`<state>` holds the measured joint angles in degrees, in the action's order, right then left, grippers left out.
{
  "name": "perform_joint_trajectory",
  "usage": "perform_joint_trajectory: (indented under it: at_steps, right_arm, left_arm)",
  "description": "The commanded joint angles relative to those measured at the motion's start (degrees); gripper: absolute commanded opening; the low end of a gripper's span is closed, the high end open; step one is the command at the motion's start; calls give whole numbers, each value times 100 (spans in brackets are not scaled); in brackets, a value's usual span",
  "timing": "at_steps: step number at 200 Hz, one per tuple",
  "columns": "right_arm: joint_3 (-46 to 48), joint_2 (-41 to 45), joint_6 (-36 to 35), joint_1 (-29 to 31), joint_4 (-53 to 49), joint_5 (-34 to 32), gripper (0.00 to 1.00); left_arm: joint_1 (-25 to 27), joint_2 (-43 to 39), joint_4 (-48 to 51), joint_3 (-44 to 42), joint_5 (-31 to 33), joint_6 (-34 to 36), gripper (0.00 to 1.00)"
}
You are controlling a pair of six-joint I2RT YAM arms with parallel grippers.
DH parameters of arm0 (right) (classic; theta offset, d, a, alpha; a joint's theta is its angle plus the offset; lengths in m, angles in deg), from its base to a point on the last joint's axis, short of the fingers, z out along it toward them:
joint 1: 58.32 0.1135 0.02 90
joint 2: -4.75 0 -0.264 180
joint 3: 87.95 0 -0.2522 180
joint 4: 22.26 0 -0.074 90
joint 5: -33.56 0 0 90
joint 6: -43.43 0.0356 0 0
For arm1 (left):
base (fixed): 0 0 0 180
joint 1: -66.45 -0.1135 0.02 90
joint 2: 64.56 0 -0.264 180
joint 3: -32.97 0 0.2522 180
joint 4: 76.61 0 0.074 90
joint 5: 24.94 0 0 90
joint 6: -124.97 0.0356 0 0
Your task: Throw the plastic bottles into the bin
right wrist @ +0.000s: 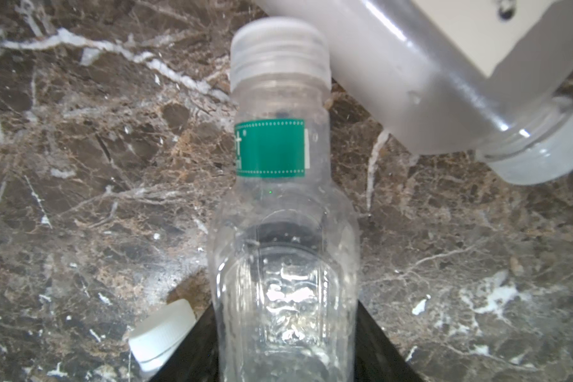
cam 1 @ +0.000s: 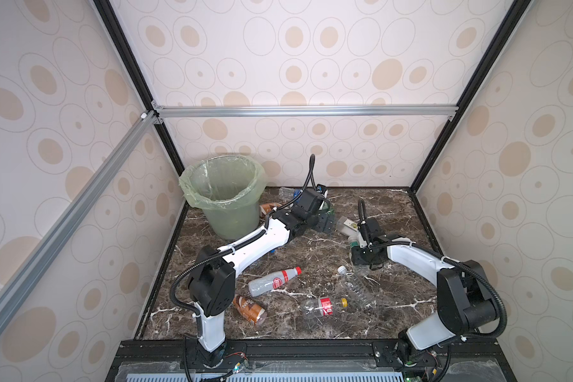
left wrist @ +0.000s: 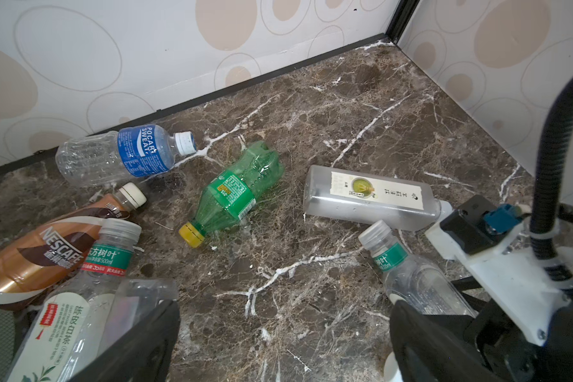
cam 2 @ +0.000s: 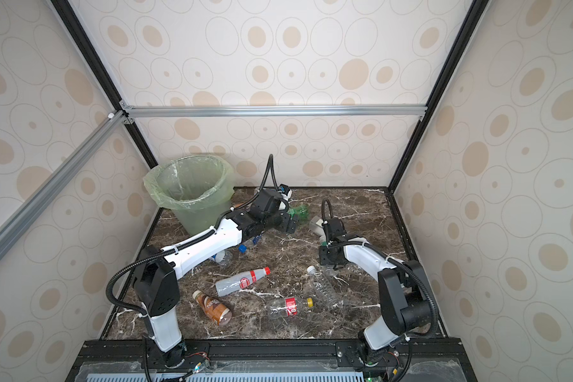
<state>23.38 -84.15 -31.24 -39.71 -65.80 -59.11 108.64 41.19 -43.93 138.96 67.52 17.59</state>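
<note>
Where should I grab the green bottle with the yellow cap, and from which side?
Take the green bottle across its labelled middle, coming down from above. It lies on its side on the marble floor, touching no other bottle, so both long flanks look free to pinch.

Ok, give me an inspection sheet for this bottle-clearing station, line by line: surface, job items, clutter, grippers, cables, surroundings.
surface: dark marble tabletop, bottles scattered across it.
job's things: bin upright at back left, no bottle seen inside; green bottle, brown bottle, red-capped bottle and others lying on the tabletop.
clutter: nothing seen.
grippers: left gripper open high above the scattered bottles; right gripper jaws against both sides of a green-labelled clear bottle.
cables: black corrugated cables loop above the arms.
surroundings: patterned walls, aluminium frame.
</note>
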Motion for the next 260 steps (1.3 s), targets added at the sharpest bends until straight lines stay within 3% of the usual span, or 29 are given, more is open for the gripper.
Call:
perform_joint_trajectory:
  at_steps: [1, 43, 110, 173, 222, 260]
  right_arm:
    - [-314, 136, -117, 139, -112, 76, 55]
    - [-709, 433, -215, 421, -53, 149, 55]
    - [-1278, 1025, -114, 588, 323, 496, 53]
    - [-1713, 1130, -59, 830, 764, 719, 52]
    - [-1897, 1106, 1, 1020, 1048, 691, 52]
    - [-1960, 1108, -21, 1101, 1154, 687, 52]
  left_arm:
    - [-163, -116, 95, 231, -310, -409, 99]
    - [-468, -147, -6, 455, -1138, -1036, 99]
    - [-853, -67, -993, 664, -2715, -2290, 99]
    - [-851, 346, -1286, 1263, -3331, -2800, 95]
    - [-853, 393, -1226, 1310, -3298, -2825, 84]
    - [-847, 358, -1281, 1285, -3234, -2804, 63]
